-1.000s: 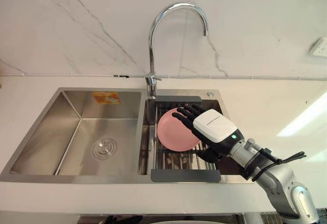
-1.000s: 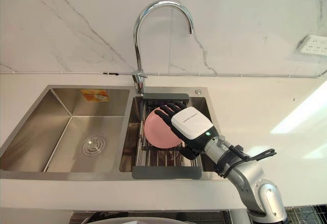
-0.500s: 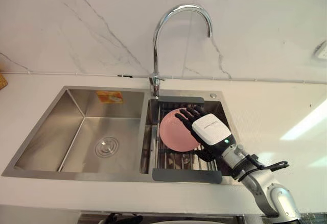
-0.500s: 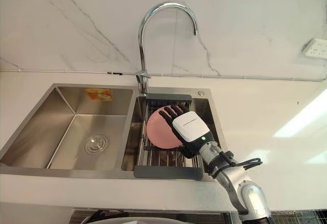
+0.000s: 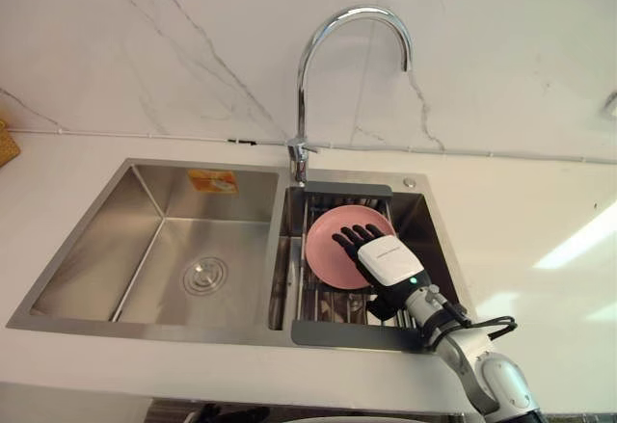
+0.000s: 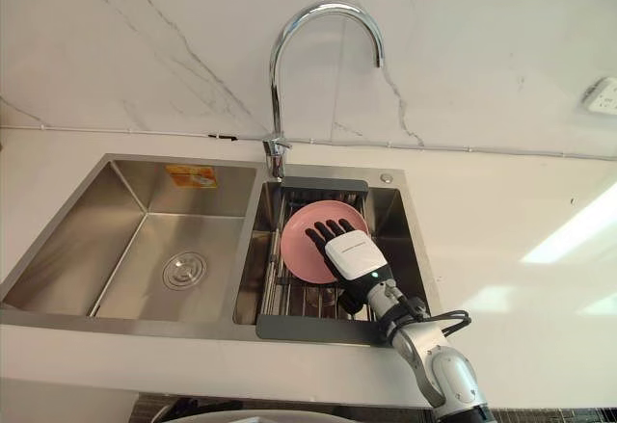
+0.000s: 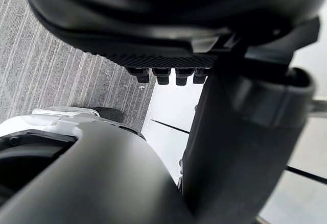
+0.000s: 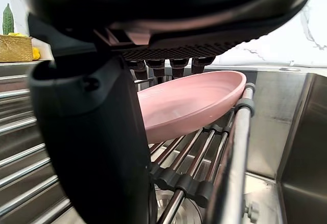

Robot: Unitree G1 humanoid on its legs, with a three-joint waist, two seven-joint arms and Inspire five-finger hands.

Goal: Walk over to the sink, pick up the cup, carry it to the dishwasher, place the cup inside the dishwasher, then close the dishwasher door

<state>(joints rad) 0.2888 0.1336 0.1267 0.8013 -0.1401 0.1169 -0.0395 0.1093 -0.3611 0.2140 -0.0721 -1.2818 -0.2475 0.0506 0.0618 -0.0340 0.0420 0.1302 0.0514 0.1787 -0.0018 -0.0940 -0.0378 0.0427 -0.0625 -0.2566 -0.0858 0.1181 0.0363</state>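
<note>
Right hand, open, hovers over the shallow pink plastic dish on the steel-rod rack. Hook the thumb under the nearest rim, then close.

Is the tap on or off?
Off. No water comes from the faucet spout, and none splashes in the sink.

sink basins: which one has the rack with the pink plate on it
The right basin: a dark-framed wire rack spans it, carrying the pink plate under the right hand. The left basin shows its drain and no rack.
</note>
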